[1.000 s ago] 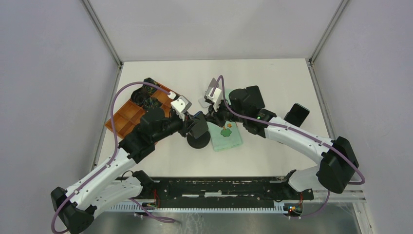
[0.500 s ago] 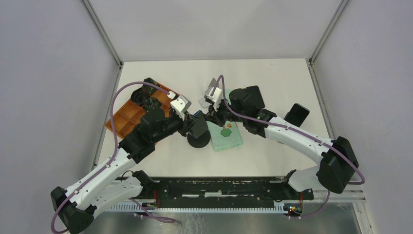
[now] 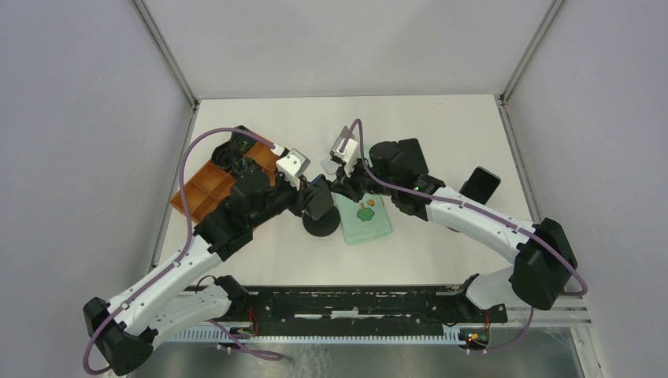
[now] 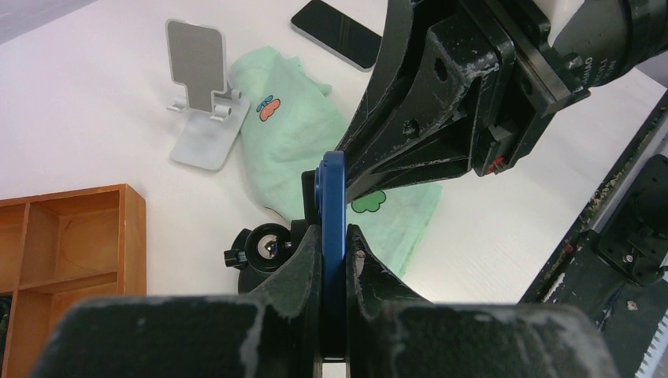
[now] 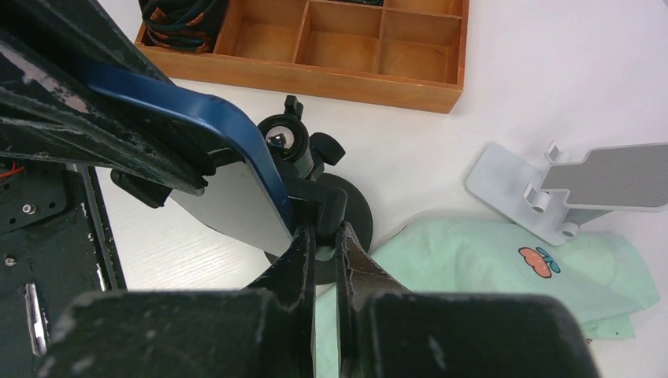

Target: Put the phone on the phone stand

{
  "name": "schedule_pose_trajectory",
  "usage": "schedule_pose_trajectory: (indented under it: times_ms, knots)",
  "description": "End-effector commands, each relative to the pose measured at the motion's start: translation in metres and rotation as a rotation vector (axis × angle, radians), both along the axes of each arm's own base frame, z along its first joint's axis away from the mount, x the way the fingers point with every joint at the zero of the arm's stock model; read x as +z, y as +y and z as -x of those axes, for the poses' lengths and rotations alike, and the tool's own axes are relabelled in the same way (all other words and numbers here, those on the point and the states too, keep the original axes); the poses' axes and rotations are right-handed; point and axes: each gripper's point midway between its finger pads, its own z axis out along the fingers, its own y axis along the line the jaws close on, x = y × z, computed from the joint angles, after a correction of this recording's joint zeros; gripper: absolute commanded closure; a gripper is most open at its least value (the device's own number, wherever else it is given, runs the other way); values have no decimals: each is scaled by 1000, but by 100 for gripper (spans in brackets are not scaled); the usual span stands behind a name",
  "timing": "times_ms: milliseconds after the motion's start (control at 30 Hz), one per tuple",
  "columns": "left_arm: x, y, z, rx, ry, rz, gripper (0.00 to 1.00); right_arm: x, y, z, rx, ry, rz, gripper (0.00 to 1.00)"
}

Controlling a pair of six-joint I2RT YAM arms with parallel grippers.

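The left gripper [image 4: 335, 240] is pinched almost shut across the flat faces of the phone [image 4: 332, 197]. The phone stands on edge between its fingers, its blue rim running out past the tips. Right at those tips the right gripper [image 5: 319, 236] is closed to a thin slit on a black bracket of the stand [image 5: 356, 206], whose round base sits below both hands. The phone's far corner meets that bracket, but I cannot tell whether it is seated. The phone looks like a stiff, thin slab with slick faces and some weight, so it will not flex but may slide or pivot in a pinch. A hold across the faces leaves the entering edge free. The stand's ball joint looks likely to swivel, so bracing the bracket seems wise.
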Motion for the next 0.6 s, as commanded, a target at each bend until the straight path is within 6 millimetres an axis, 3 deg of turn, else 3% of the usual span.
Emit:
schedule_pose_trajectory:
  times_ms: [0, 567]
  knots:
    - [-9, 68, -26, 319, 0, -183, 98, -5, -60, -53, -288, -32, 121, 100]
    - [-7, 83, -30, 435, 50, -194, 98, 7, -65, -64, -352, -60, 119, 100]
